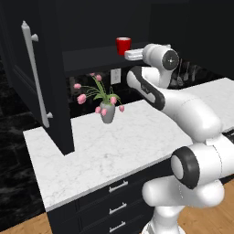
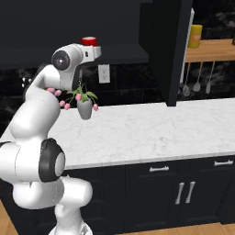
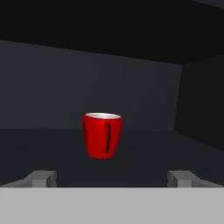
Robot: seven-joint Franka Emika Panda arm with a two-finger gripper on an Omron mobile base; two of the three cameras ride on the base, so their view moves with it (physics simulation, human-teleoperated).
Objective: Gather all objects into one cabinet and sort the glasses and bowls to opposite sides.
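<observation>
A small bright red cup [image 3: 102,135] stands upright on the dark cabinet shelf [image 1: 91,58]; the fingers [image 3: 43,178] are spread wide, empty, short of it.

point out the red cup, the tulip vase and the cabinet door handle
red cup [image 3: 102,135], hand view, on the front of its wall beside the dark stripe
tulip vase [image 1: 107,115], left base view, on the grey pot's body
cabinet door handle [image 1: 35,73], left base view, midway along the silver bar

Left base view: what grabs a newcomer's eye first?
The small bright red cylindrical cup standing alone on the dark shelf of the black wall cabinet, whose door is swung wide. The open gripper is level with it, not touching. Below, a grey vase of pink tulips on the white marble counter.
</observation>
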